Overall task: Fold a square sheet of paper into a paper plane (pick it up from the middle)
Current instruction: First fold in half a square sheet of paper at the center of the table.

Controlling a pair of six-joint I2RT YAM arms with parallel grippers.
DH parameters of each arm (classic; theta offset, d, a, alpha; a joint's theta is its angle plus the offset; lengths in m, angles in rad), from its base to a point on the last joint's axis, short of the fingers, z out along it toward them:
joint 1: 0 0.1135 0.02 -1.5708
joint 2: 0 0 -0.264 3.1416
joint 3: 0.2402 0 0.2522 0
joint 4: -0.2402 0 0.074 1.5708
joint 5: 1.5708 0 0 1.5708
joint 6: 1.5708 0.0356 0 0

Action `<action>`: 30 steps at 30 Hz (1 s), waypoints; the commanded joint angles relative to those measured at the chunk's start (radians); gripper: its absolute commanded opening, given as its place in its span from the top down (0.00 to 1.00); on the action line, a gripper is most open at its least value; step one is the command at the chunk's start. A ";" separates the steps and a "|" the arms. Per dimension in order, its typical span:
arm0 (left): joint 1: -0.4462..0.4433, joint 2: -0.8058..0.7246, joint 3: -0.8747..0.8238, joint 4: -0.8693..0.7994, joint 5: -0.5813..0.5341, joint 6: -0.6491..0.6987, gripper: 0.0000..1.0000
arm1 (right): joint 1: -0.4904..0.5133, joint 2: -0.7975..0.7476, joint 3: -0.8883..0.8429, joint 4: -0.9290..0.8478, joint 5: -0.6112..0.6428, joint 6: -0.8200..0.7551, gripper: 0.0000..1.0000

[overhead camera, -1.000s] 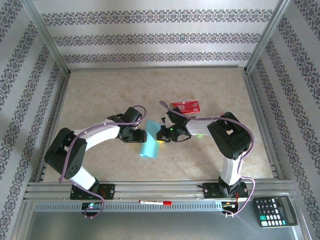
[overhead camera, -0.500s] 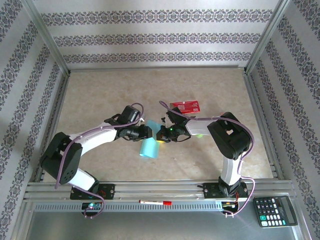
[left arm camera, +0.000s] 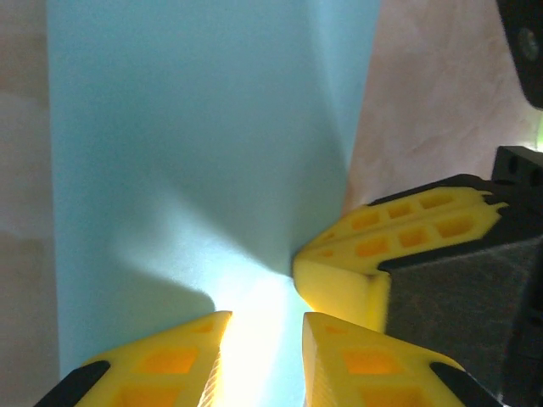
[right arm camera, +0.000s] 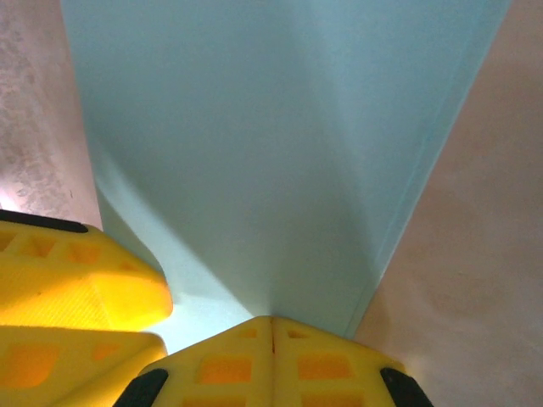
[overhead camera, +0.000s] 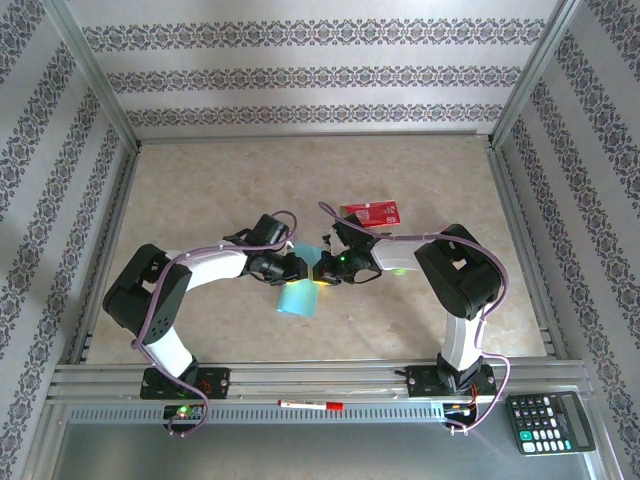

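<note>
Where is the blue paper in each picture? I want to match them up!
Top external: the blue paper is over the middle of the table, just below the picture's centre.
Left wrist: it covers the left and middle.
Right wrist: it covers the top and middle.
Shared landmark: the right gripper pinching the paper, at the right in the left wrist view, bottom centre in the right wrist view.

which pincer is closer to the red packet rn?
Right. The right pincer pinches the light-blue paper below-left of the red packet; the left pincer faces it across the paper, farther left of the packet.
</note>
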 commanded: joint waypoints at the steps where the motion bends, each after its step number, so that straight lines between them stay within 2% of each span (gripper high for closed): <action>1: 0.023 0.011 0.018 -0.042 -0.025 0.045 0.73 | 0.009 0.111 -0.043 -0.142 0.208 -0.014 0.99; 15: 0.076 0.050 -0.009 -0.110 -0.058 0.107 0.73 | 0.006 0.113 -0.049 -0.149 0.215 -0.018 1.00; 23: 0.098 -0.015 -0.005 -0.134 -0.049 0.130 0.71 | 0.006 0.111 -0.056 -0.151 0.218 -0.018 1.00; 30: 0.074 -0.122 -0.055 -0.019 0.089 0.033 0.67 | 0.005 0.109 -0.055 -0.152 0.222 -0.018 1.00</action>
